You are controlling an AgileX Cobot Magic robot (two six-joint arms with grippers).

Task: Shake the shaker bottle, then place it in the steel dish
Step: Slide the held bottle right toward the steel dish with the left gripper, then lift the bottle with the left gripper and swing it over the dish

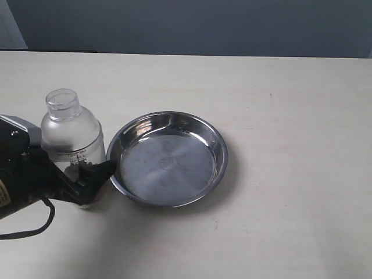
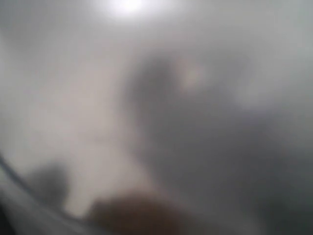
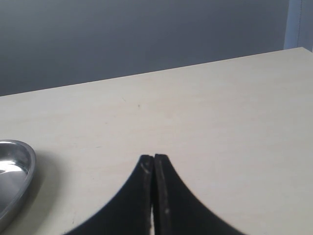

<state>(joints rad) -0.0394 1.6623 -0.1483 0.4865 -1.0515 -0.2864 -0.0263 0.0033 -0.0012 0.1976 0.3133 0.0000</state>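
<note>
Nearest, the left claw [image 1: 84, 177] seems clamped low on the upright bottle [image 1: 72, 133], which is just beside the dish [image 1: 168, 160], not in it, so placing at least is left; the right claw [image 3: 154, 196] is pressed together, empty, over the table [image 3: 220, 107].

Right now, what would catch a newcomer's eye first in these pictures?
The shiny, empty steel dish at the middle of the exterior view draws the eye first. Just left of it is the frosted shaker bottle, upright, with the black left gripper around its lower half; whether it is clamped is unclear, since the left wrist view is all blur. The right gripper is shut above the pale table.
</note>
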